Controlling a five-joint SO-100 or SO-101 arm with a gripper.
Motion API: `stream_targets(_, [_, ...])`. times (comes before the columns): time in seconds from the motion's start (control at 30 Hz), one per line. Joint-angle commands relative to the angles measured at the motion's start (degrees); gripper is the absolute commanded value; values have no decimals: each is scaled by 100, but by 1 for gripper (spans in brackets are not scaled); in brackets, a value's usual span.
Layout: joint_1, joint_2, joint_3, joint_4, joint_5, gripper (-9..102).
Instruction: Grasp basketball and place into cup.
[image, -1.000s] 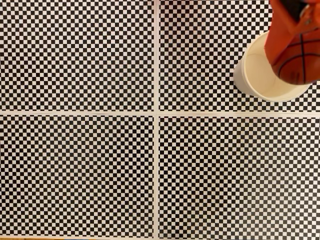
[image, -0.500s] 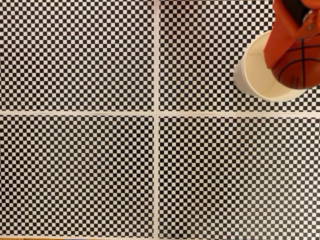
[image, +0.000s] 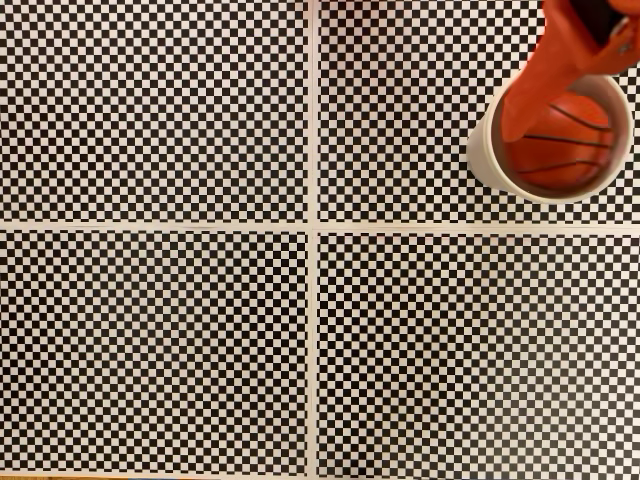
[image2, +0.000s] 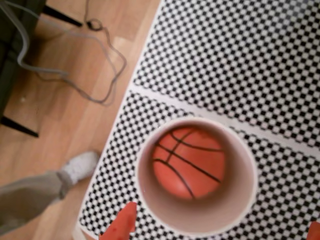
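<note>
The basketball (image: 565, 145) is orange-red with black seams and lies inside the cream-white cup (image: 480, 150) at the right edge of the fixed view. The wrist view looks straight down into the cup (image2: 240, 150) and shows the basketball (image2: 190, 162) resting on its bottom. My orange gripper (image: 570, 90) hangs above the cup's mouth, open, with nothing between its fingers. One finger (image: 535, 85) reaches across the cup's left rim. In the wrist view the gripper (image2: 217, 231) shows as two fingertips (image2: 122, 226) at the bottom edge, either side of the cup.
Black-and-white checkered sheets (image: 160, 340) joined by white seams (image: 313, 240) cover the table. The cup stands close to the table's edge (image2: 125, 107). Beyond it is a wooden floor with grey cables (image2: 95, 65) and a person's socked foot (image2: 75, 170).
The basketball has left the gripper and dropped into the cup. The gripper has opened and stays above the cup.
</note>
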Motion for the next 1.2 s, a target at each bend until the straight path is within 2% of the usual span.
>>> stream_targets(0.0, [79, 123, -229, -18, -26, 42])
stream_targets(0.23, [826, 562, -185, 378, -176, 37])
stream_targets(0.47, [2733, 1301, -62, 1187, -1731, 28])
stream_targets(0.7, [4219, 1802, -53, 1318, -2918, 24])
stream_targets(0.97, [4702, 2646, -149, 1222, -2637, 22])
stream_targets(1.17, [4860, 3480, 105, 1318, -2909, 22])
